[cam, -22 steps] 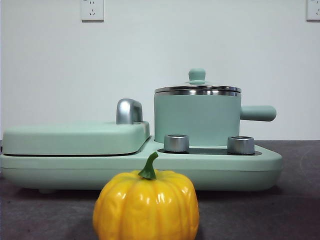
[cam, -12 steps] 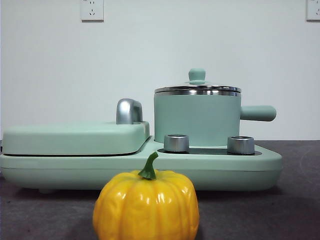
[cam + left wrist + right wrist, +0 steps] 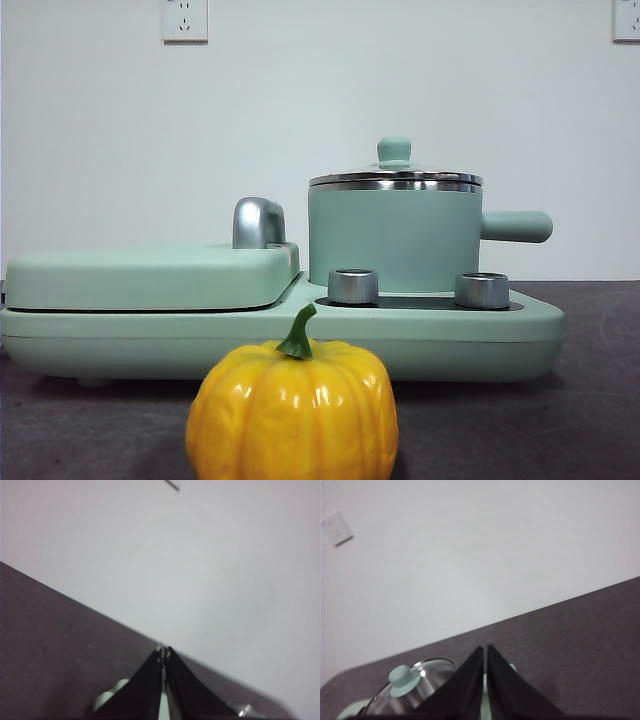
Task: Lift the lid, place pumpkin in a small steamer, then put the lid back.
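The yellow-orange pumpkin point(image 3: 292, 410) with a green stem sits on the dark table at the front, ahead of the cooker. Behind it the mint-green small steamer point(image 3: 394, 238) stands on the cooker's right side, its handle pointing right. The glass lid point(image 3: 395, 176) with its mint knob rests on the steamer; the lid point(image 3: 412, 685) also shows in the right wrist view. My right gripper point(image 3: 485, 647) is shut, held above and away from the lid. My left gripper point(image 3: 163, 651) is shut too, over the table, holding nothing. Neither gripper appears in the front view.
The mint-green cooker base point(image 3: 280, 335) spans the table, with a wide flat grill cover point(image 3: 150, 275) on its left, a steel hinge handle point(image 3: 258, 222) and two steel dials point(image 3: 353, 285). White wall with sockets point(image 3: 184, 19) behind.
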Available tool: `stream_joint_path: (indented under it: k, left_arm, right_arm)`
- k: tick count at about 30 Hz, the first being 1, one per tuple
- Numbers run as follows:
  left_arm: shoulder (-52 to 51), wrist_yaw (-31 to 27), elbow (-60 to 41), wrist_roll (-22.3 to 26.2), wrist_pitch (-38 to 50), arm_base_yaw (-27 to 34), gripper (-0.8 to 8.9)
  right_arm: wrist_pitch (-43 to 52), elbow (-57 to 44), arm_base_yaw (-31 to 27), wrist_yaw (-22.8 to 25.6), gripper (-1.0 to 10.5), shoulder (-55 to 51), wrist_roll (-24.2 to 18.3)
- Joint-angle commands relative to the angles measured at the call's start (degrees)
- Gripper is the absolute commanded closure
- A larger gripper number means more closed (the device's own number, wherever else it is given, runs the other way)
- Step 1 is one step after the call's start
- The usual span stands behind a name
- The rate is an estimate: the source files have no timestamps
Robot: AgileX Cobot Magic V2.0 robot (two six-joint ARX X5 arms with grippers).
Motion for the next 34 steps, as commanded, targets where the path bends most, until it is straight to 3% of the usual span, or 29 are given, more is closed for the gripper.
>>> stream_joint_path:
  k: [1,10,17,21,25,29,32,34]
  left_arm:
    - [4.61,3.19,4.24,11.28,-2.16,0.00,8.03]
    - [20.09,14.12,11.54,24.11,-5.27,-0.87,8.03]
    - [29.79,15.39,15.41,34.73,-10.25,-4.83,8.03]
    - [33.44,15.37,16.76,43.58,-12.50,-7.80,8.03]
    - [35.01,15.34,16.83,52.59,-12.50,-10.10,8.03]
    - [35.50,15.34,16.83,54.27,-12.11,-11.21,7.97]
    - [35.50,15.34,16.83,54.05,-11.72,-11.26,6.46]
    - [35.50,15.34,16.83,53.99,-11.63,-11.26,5.57]
  right_arm:
    - [-1.11,2.23,0.20,-3.02,9.4,2.97,-4.94]
    - [-5.42,7.04,0.24,-16.68,9.4,16.90,-22.08]
    - [-9.66,10.88,1.07,-17.75,9.4,26.84,-33.44]
    - [-10.86,12.00,2.62,-17.38,9.4,30.47,-38.95]
    - [-10.99,12.17,4.48,-16.92,9.4,31.43,-43.17]
    - [-11.06,12.17,5.64,-17.00,8.6,31.30,-44.28]
    - [-11.04,12.17,5.99,-17.00,7.0,31.30,-44.19]
    - [-10.88,12.17,6.03,-17.03,6.9,31.30,-44.17]
